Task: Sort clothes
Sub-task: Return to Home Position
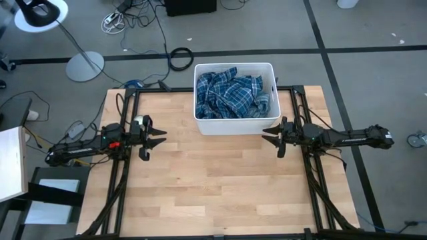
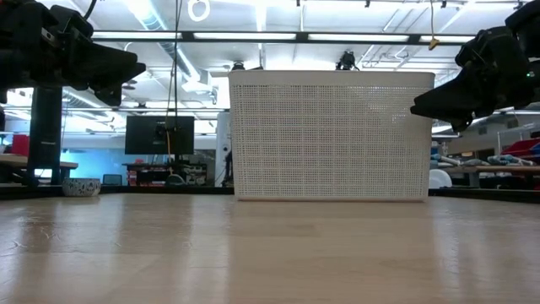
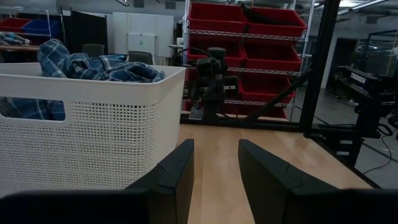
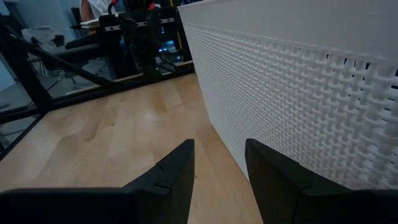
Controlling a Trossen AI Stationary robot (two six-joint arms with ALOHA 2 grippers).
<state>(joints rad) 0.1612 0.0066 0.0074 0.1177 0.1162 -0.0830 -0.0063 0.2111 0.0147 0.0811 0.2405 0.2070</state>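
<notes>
Sorting judged complete: plaid shirts [image 1: 230, 93] heaped inside white bin [image 1: 233, 127], no garment showing on table [image 1: 213, 193]; left gripper [image 1: 161, 137] and right gripper [image 1: 265, 135] flank it, jaws spread, empty.

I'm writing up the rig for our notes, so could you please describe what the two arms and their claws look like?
Both arms are slim, dark and jointed. The left arm carries a small red mark near its wrist; the right arm looks plain dark. The left claw and right claw each have two flat, black, tapering fingers.
</notes>
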